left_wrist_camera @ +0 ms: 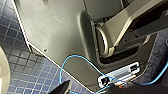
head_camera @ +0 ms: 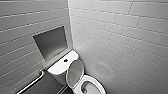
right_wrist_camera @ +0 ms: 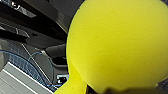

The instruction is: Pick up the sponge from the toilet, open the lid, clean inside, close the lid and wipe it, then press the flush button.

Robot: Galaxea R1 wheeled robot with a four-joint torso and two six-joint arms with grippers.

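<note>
Up close to the right wrist camera, the sponge [right_wrist_camera: 117, 45] sits gripped in the right fingers [right_wrist_camera: 125, 91], while for the left arm, hanging over blue floor tiles [left_wrist_camera: 27, 72], open or closed cannot be told. Ahead, the toilet [head_camera: 98, 86] stands in a tiled corner with its lid [head_camera: 75, 71] raised against the tank [head_camera: 58, 67]; the button [head_camera: 65, 60] is on the tank's top, a niche [head_camera: 51, 42] above the tank and a grab bar [head_camera: 32, 81] beside it.

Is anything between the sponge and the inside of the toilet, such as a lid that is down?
Nothing visible does. The lid stands raised against the tank, so the toilet bowl lies open from above. The sponge hangs close before the right wrist camera.
</note>
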